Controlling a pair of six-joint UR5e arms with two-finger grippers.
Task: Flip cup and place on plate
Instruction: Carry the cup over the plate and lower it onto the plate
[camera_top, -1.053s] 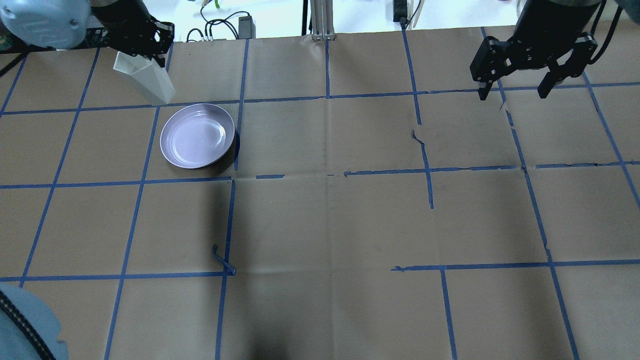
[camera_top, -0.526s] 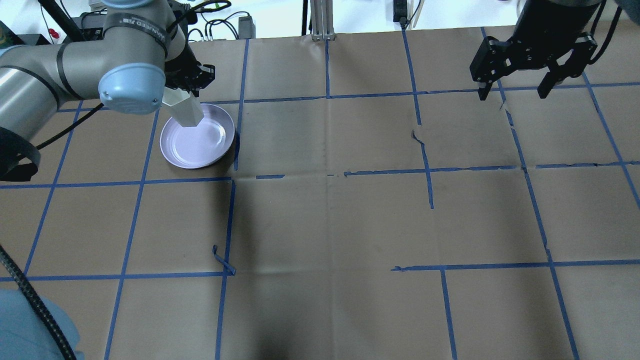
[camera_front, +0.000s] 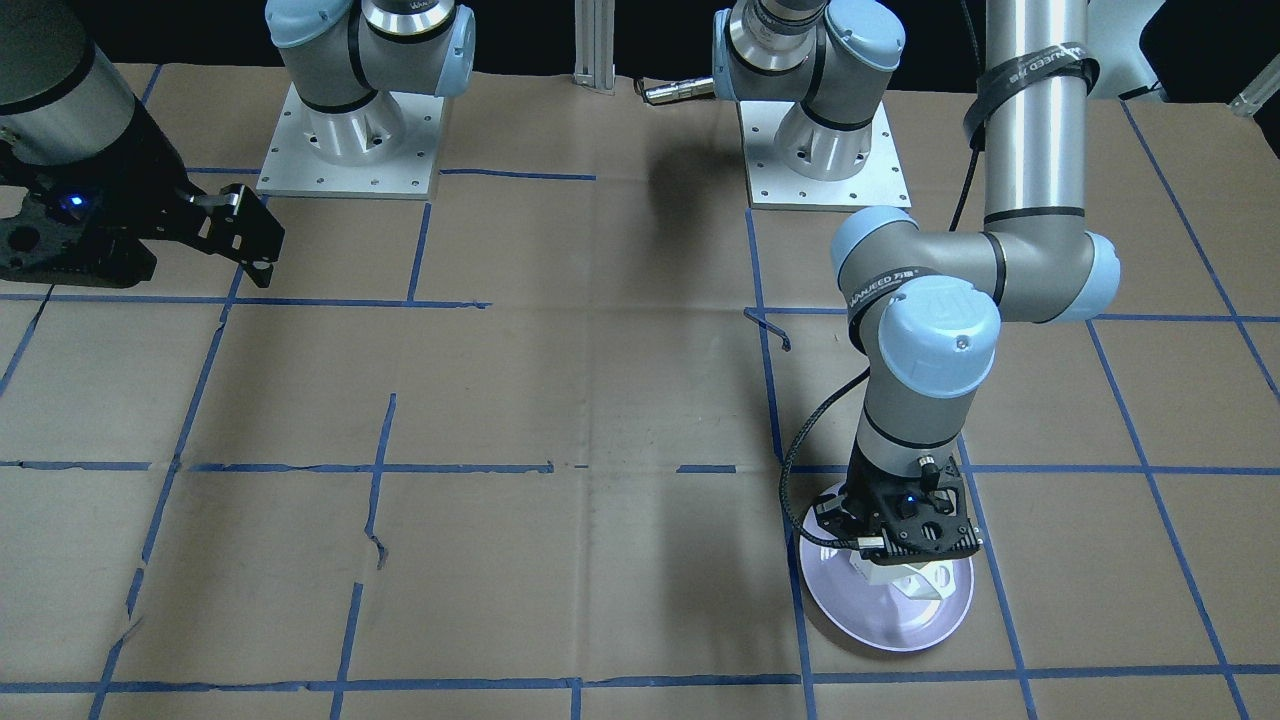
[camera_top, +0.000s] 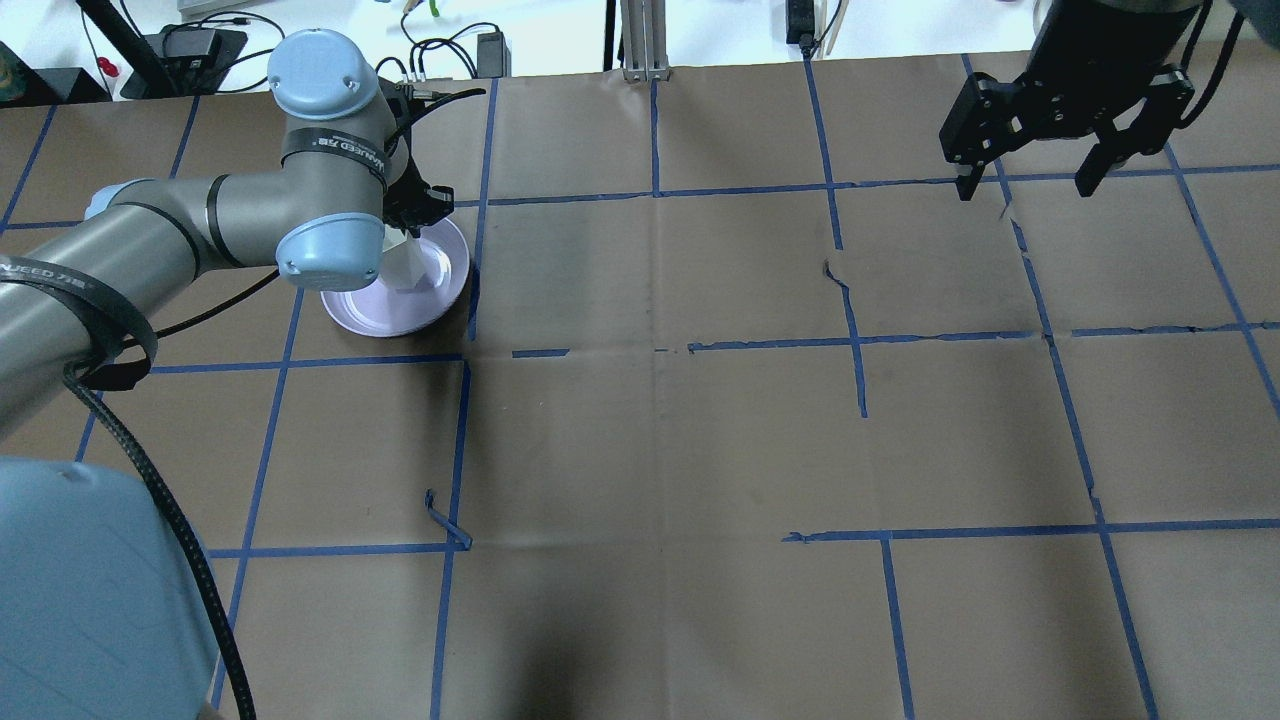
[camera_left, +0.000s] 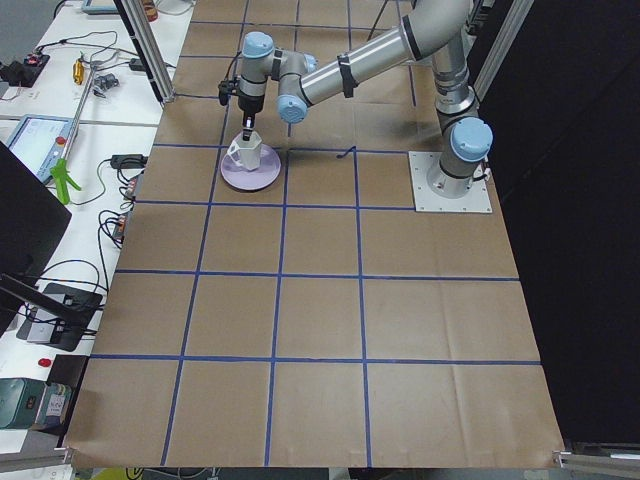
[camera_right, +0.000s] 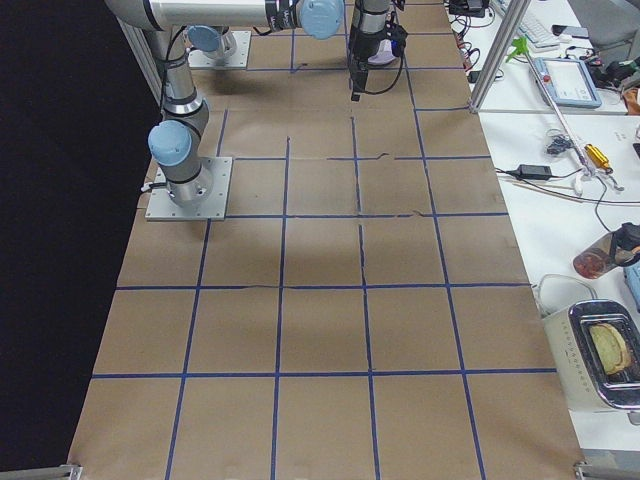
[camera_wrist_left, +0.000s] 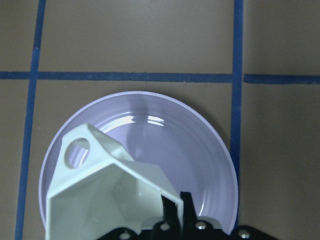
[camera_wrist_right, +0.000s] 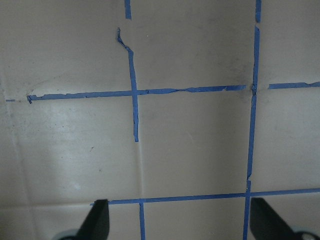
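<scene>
The pale lavender plate (camera_top: 372, 315) lies at the table's far left. My left gripper (camera_top: 415, 212) is shut on the rim of the white faceted cup (camera_top: 408, 266) and holds it mouth up over the plate. In the left wrist view the cup (camera_wrist_left: 110, 195) shows its open inside and its handle, above the plate (camera_wrist_left: 195, 145). I cannot tell whether its base touches. In the front view the cup (camera_front: 905, 578) sits under the gripper (camera_front: 895, 540), within the plate's rim (camera_front: 890, 640). My right gripper (camera_top: 1030, 185) is open and empty, far right.
Brown paper with a blue tape grid covers the table (camera_top: 660, 440). A loose curl of tape (camera_top: 445, 520) sticks up in front of the plate. Cables and gear (camera_top: 450, 50) lie beyond the far edge. The right wrist view shows only paper and tape (camera_wrist_right: 135, 115).
My left arm has carried the cup from behind and left of the plate to over the plate and lowered it. The right arm has not moved.
</scene>
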